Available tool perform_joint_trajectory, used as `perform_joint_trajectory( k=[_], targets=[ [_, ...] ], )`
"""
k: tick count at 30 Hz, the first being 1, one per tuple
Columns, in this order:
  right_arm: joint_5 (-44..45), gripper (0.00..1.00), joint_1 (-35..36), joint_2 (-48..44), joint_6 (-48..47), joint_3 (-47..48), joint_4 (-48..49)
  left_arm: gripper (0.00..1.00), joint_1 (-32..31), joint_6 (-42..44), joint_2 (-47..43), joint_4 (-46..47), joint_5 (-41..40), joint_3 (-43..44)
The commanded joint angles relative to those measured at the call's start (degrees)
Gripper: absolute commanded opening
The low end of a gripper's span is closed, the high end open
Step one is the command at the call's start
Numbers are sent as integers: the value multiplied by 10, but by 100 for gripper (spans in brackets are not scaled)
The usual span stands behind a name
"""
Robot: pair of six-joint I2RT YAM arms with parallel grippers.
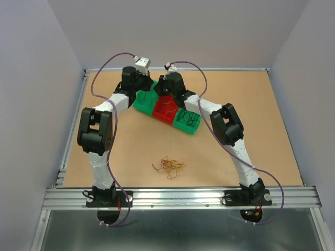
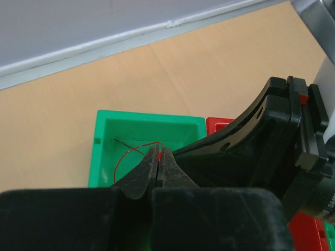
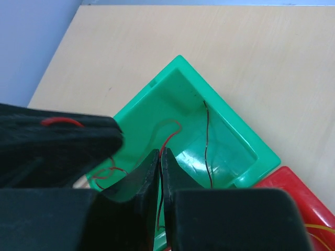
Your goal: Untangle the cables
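Pinching red cable, drooping into green bin

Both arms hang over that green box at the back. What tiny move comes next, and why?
Probably open the left jaws: they are shut on a red wire that hangs over the green bin, so letting go should drop it in. The right jaws pinch a red strand there too.

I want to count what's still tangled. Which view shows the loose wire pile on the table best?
Top external: the pile lies unobstructed on the table, with orange, yellow and red strands visible. Both wrist views look into a green bin and miss it entirely.
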Motion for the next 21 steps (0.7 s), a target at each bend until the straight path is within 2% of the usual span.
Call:
perform_joint_trajectory(
  k=[1,5,8,11,15,21],
  targets=[
    [39,13,5,-21,37,-46,76,0,-18,25,15,2,-46,11],
    [46,18,5,-49,47,-107,119,0,-21,32,46,-13,-53,31],
    [66,35,5,-71,52,-157,142,0,-22,30,66,-31,-62,52],
    [94,38,6,-100,61,-221,221,0,-22,30,64,-29,-65,49],
    [115,43,5,-142,55,-278,252,0,-27,39,70,-54,-82,67],
    [157,44,5,-217,39,-373,294,1,-50,50,119,-195,-97,162]
  ],
)
